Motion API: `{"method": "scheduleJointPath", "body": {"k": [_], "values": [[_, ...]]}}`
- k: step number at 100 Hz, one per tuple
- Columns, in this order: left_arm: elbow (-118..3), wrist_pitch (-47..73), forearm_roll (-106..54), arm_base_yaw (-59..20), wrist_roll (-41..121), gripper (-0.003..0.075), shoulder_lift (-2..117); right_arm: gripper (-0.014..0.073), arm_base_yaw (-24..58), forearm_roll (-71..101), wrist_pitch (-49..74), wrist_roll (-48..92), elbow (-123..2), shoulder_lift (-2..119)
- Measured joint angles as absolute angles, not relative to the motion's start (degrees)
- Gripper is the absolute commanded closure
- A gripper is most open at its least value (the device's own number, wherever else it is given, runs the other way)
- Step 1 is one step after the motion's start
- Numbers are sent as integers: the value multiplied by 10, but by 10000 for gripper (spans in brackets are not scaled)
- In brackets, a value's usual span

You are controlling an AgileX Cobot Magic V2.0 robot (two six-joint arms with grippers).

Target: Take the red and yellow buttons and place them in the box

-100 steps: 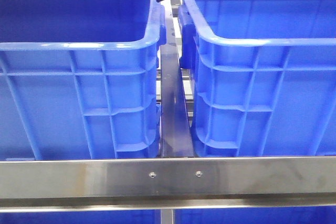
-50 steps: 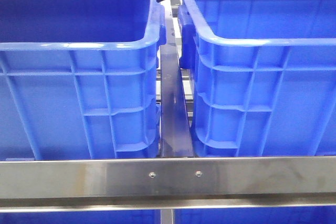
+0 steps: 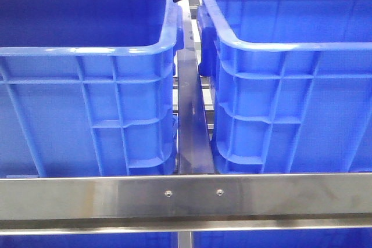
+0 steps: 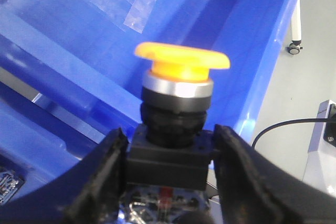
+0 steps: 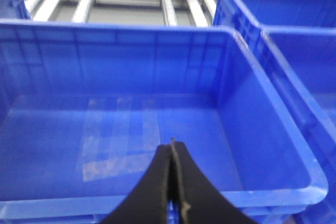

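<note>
The left gripper [image 4: 168,150] clamps the yellow button [image 4: 181,64] above the box [image 4: 79,30] rim, unchanged; the right gripper [image 5: 172,182] fingers are together.

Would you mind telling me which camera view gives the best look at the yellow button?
The left wrist view shows it best: the yellow button fills the centre, its black base clamped in the left tool, over a blue crate. The front view shows only crates and a black arm part at the top; the right wrist view shows no button.

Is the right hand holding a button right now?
No. In the right wrist view the right hand has its fingers pressed together with nothing between them, above a blue crate.
</note>
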State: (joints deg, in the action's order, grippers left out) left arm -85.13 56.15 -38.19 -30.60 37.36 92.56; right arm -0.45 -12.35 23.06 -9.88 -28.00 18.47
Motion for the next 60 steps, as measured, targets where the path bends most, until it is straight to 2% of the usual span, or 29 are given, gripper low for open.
{"method": "scheduleJointPath", "body": {"k": [25,32,41,56,60], "values": [[-851,562,-382,-306,374,552,926,657,-4,-83,362,-99,-387,300],[-851,562,-382,-306,374,552,926,617,-4,-72,385,-99,-408,326],[-851,562,-382,-306,374,552,926,470,-4,-58,397,-99,-424,353],[-851,562,-382,-306,374,552,926,84,-4,-45,415,-99,-440,380],[-851,562,-382,-306,374,552,926,18,-4,-45,418,-99,-442,385]]}}
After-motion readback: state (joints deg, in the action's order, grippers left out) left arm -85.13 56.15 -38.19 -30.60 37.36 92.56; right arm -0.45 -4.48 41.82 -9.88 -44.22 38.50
